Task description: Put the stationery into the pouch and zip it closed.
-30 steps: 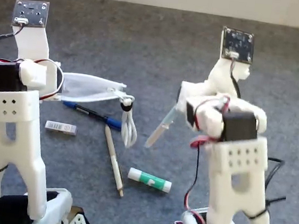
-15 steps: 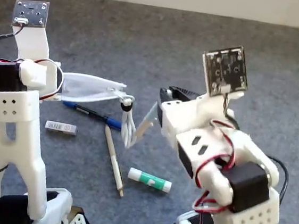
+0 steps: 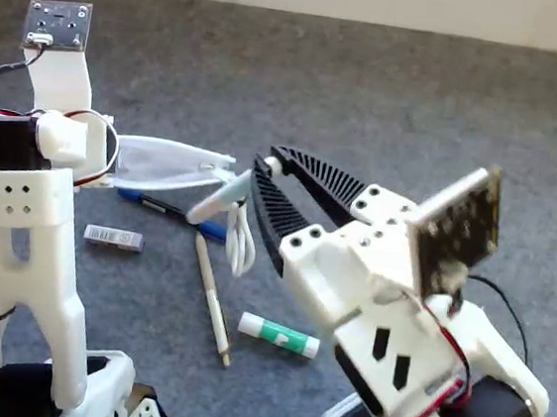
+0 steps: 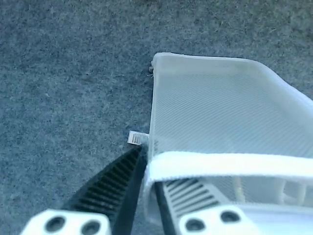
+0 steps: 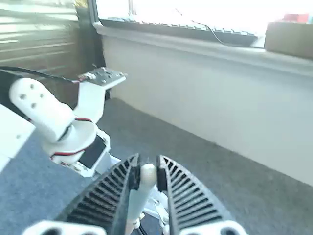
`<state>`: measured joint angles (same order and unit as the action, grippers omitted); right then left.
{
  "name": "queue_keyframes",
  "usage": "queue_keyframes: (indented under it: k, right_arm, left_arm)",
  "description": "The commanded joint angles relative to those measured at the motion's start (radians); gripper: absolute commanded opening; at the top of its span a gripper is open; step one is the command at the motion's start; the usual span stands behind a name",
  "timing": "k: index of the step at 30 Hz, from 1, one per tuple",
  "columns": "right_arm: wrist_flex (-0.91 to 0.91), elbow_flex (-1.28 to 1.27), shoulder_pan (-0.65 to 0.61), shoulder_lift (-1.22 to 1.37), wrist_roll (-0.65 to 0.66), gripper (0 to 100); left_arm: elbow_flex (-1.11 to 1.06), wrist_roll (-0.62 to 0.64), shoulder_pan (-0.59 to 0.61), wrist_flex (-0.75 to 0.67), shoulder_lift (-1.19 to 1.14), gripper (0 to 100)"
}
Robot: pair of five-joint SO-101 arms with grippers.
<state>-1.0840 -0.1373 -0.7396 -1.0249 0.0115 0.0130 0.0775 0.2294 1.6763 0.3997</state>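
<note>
Near pouch (image 3: 154, 164), high view: right tool (image 3: 261, 167) pinches white pen (image 3: 220, 197) | left wrist view: left tool (image 4: 146, 161) clamps pouch rim

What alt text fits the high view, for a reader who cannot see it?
The right gripper holds a pale pen slanted down beside the mesh pouch. A blue pen, beige pen, glue stick and small white block lie on grey carpet.

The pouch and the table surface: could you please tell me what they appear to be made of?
Pouch: seemingly thin, translucent white mesh fabric. Fine woven lines run across it and it looks see-through, with a thicker white band at its mouth. Table surface: likely grey felt or short-pile carpet, with a matte finish; it looks fuzzy and mottled.
</note>
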Motion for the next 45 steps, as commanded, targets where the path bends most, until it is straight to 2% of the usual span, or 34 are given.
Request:
queue_keyframes:
  k: [1,9,22,32,37,41,45]
  right_arm:
    - [0.087,0.050,-0.061,-0.019,0.005,0.5]
    - [0.265,0.038,-0.073,-0.013,0.009,0.5]
    - [0.464,-0.150,-0.067,0.073,0.011,0.5]
    - [0.690,-0.395,0.022,0.084,0.011,0.5]
    - [0.714,-0.464,0.018,0.082,0.018,0.5]
    - [0.714,-0.498,-0.013,0.079,0.103,0.5]
    - [0.714,-0.533,-0.050,0.082,0.118,0.9]
  left_arm:
    - [0.022,0.009,-0.021,0.000,-0.001,1]
    - [0.022,0.009,-0.021,0.000,-0.001,1]
    - [0.022,0.009,-0.019,0.000,-0.001,1]
    - [0.022,0.009,-0.021,0.003,0.001,1]
    - [0.022,0.009,-0.021,0.003,0.001,1]
    - [0.022,0.009,-0.021,0.002,0.001,1]
    - [0.022,0.009,-0.021,0.002,0.001,1]
